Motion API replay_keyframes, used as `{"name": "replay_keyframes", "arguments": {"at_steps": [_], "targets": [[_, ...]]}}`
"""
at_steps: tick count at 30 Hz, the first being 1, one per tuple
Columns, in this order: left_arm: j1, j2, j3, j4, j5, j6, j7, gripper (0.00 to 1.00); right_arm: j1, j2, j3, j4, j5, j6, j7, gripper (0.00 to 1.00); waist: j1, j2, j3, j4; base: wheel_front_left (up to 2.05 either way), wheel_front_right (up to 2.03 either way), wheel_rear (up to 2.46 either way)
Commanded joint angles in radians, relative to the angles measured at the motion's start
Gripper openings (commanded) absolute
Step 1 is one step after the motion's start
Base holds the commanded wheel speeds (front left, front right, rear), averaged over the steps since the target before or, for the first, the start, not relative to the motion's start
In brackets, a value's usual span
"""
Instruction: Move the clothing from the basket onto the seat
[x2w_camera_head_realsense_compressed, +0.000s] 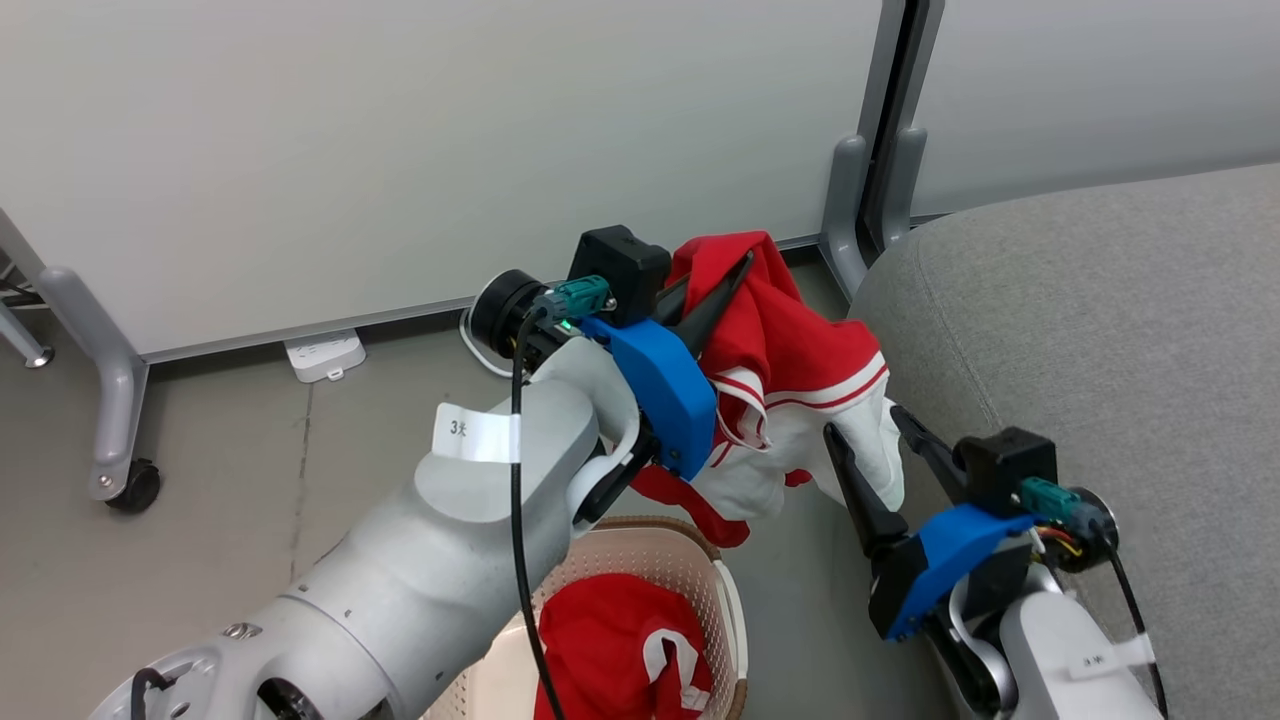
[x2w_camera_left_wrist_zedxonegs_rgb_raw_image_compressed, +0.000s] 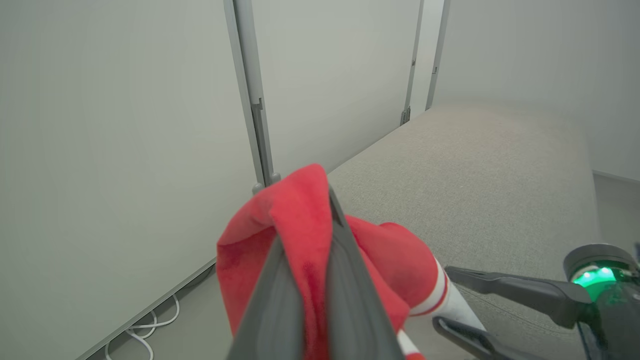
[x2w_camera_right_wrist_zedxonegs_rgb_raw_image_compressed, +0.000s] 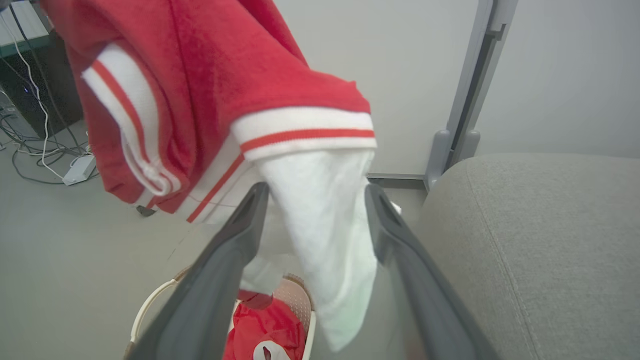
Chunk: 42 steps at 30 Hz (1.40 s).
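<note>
Head view: one red garment (x2w_camera_head_realsense_compressed: 790, 350) is held aloft by the clenched left gripper (x2w_camera_head_realsense_compressed: 735, 275), above the basket (x2w_camera_head_realsense_compressed: 690, 560) and beside the seat (x2w_camera_head_realsense_compressed: 1100, 330), its white end hung within the wide-spread right gripper (x2w_camera_head_realsense_compressed: 862, 422); a carry over the seat, then a release, is judged needed next.

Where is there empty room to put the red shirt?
The grey woven sofa cushion is bare, from its rounded edge beside the right tool back to the white wall. Grey floor between cushion and cream perforated basket is free. Crowded: above the basket, where the left tool holds the hanging red-and-white garment.
</note>
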Motion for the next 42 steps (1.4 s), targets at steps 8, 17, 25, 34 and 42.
{"name": "replay_keyframes", "arguments": {"at_steps": [8,17,25,34,42], "targets": [[-0.027,-0.001,-0.036,-0.024,-0.032,0.007,-0.012,0.0,-0.144,-0.003,0.027,0.163,0.019,0.0,-0.003,1.0,-0.0001,-0.0001,0.01,0.012,0.0,0.0,0.0],[-0.039,-0.001,-0.069,-0.039,-0.057,0.008,-0.016,0.0,-0.272,-0.003,0.09,0.356,0.093,0.0,-0.031,1.0,-0.0001,-0.0001,0.004,0.027,0.0,0.0,0.0],[-0.042,-0.001,-0.088,-0.036,-0.072,0.009,-0.02,0.0,-0.346,-0.003,0.197,0.445,0.171,0.0,-0.073,0.83,-0.0001,-0.0001,-0.002,0.025,0.0,0.0,0.0],[-0.028,-0.001,-0.095,-0.013,-0.086,0.012,-0.029,0.0,-0.361,-0.003,0.261,0.498,0.216,0.0,-0.115,0.0,-0.0001,-0.0001,-0.017,0.012,0.0,0.0,0.0],[-0.023,-0.001,-0.1,-0.001,-0.095,0.013,-0.035,0.0,-0.374,-0.003,0.273,0.535,0.231,0.0,-0.141,0.0,-0.0001,-0.0001,-0.024,0.003,0.0,0.0,0.0]]}}
